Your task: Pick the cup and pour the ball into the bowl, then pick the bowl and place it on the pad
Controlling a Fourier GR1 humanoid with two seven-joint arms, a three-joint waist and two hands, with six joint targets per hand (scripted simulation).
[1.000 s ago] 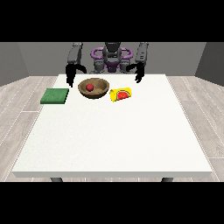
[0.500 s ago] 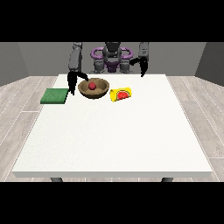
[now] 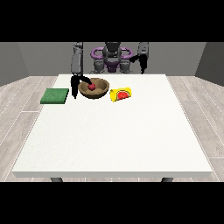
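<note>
While the red ball (image 3: 91, 86) sits inside the brown bowl (image 3: 100, 91) at the white bench's (image 3: 113, 135) far side, the yellow cup (image 3: 121, 94) lies toppled just beside it. The hand at the view's left (image 3: 77, 83) curls round the bowl's rim; the green pad (image 3: 55, 96) lies beyond it. The hand at the view's right (image 3: 141, 62) hangs raised, its fingers unreadable.

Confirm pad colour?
Green. The pad lies flat at the table's left side in the front view, beside the bowl.

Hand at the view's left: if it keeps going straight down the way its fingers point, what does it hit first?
Most likely the bowl: the hand at the view's left hangs fingers-down at its rim on the pad side. If it is slightly outside the rim, the table comes first; depth is unclear.
</note>
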